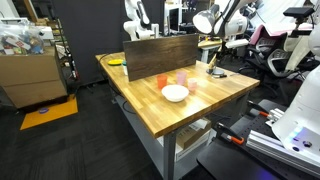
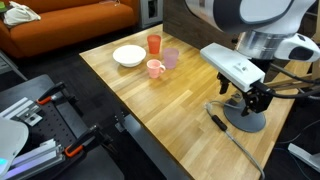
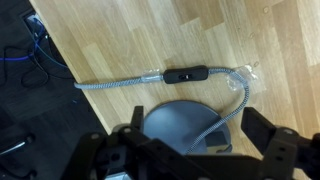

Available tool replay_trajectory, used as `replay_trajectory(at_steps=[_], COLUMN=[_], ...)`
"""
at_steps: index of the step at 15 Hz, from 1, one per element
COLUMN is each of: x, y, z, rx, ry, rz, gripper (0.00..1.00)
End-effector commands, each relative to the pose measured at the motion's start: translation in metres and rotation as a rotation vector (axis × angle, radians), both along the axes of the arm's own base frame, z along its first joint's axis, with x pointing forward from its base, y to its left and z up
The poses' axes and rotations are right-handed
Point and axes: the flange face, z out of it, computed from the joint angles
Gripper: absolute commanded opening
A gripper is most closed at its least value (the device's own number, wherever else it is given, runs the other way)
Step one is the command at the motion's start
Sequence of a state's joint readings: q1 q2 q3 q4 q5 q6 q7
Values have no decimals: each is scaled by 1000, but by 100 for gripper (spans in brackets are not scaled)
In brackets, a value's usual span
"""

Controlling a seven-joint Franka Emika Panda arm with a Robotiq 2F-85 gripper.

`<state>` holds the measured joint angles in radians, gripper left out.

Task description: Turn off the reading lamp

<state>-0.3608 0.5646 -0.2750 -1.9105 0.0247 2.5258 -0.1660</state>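
The reading lamp stands at the table's far corner. Its white round head (image 1: 204, 22) is up high and its dark round base (image 1: 216, 71) sits on the wood. In the wrist view the grey base (image 3: 180, 122) lies right under my gripper (image 3: 200, 140), which is open and empty, one finger on each side of the base. A braided cable runs from the base to a black inline switch (image 3: 185, 73), which also shows in an exterior view (image 2: 216, 122). There my gripper (image 2: 256, 99) hangs just above the base (image 2: 245, 122).
A white bowl (image 1: 175, 93), an orange cup (image 2: 154, 43), a pink mug (image 2: 155, 68) and a lilac cup (image 2: 170, 58) stand mid-table. A dark wooden board (image 1: 160, 50) stands along the back. The table edge (image 3: 60, 60) is close to the cable.
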Motion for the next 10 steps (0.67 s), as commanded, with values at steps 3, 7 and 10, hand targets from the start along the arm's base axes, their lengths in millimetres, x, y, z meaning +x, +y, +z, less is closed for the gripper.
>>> replay_trajectory(at_steps=[3,7,10], x=[9,15,20], y=[-13,-16,-20], z=[-3,-3,-5], rx=[45,61,81], ry=[-8,-27,-49], rz=[-39,-50,-75], gripper=[58,31,9])
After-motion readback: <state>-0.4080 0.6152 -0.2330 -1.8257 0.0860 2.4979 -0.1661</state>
